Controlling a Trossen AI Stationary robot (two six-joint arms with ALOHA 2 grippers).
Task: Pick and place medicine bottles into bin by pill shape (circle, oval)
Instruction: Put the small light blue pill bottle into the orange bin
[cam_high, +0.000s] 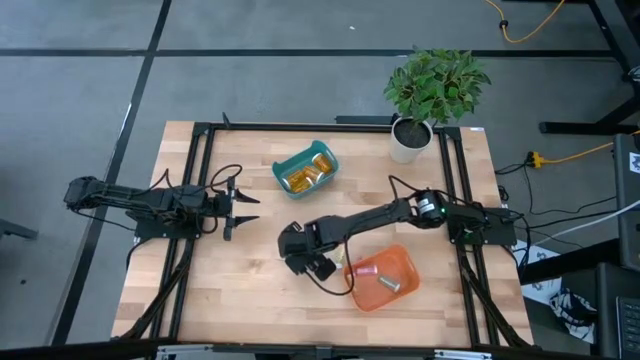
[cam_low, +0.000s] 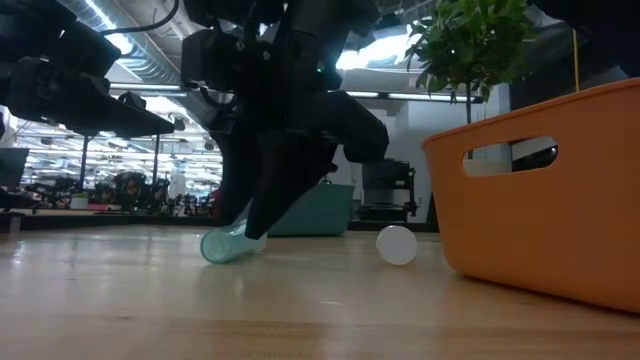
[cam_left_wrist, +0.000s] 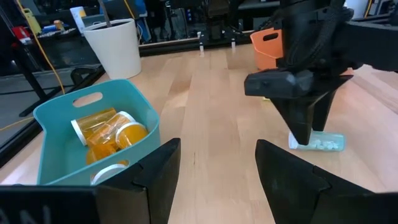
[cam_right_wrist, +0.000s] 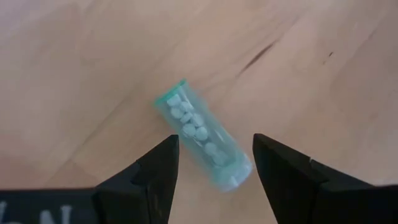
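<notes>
A teal medicine bottle (cam_right_wrist: 202, 134) with small white pills inside lies on its side on the wooden table, also seen in the low view (cam_low: 225, 246). My right gripper (cam_right_wrist: 216, 142) points steeply down over it, open. One finger stands on each side of the bottle's near end, and I see no touch. In the high view my right gripper (cam_high: 300, 260) is at the table's middle. My left gripper (cam_high: 240, 205) waits open and level at the table's left. Amber bottles (cam_left_wrist: 106, 132) lie in the teal bin (cam_left_wrist: 50, 118).
The orange bin (cam_high: 400, 262) sits just right of my right gripper and holds two small bottles (cam_high: 378, 278). A small white round thing (cam_low: 397, 245) lies on the table beside it. The teal bin (cam_high: 322, 152) is at the far middle. A potted plant (cam_high: 432, 95) stands far right.
</notes>
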